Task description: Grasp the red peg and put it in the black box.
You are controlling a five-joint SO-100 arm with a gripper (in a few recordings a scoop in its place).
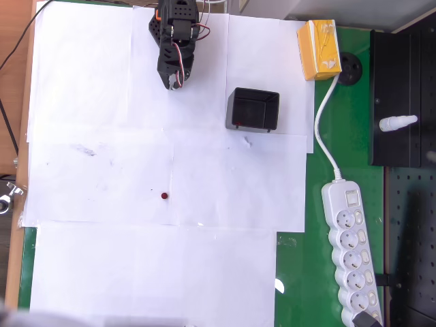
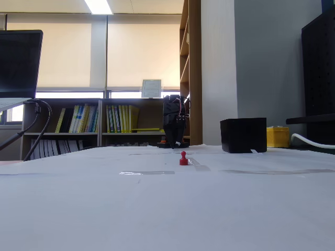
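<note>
Red and tiny, the round peg (image 1: 164,195) stands upright on the white paper (image 1: 102,272) at your gripper's (image 1: 175,85) six o'clock, well apart; nothing is grasped yet (jaw opening: cannot tell); the square black box (image 1: 253,109) waits empty, so everything remains.

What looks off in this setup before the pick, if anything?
Nothing stands out. The red peg stands upright on the white paper, apart from the black box, which sits upright and open. Only faint grey smudges mark the paper.
</note>
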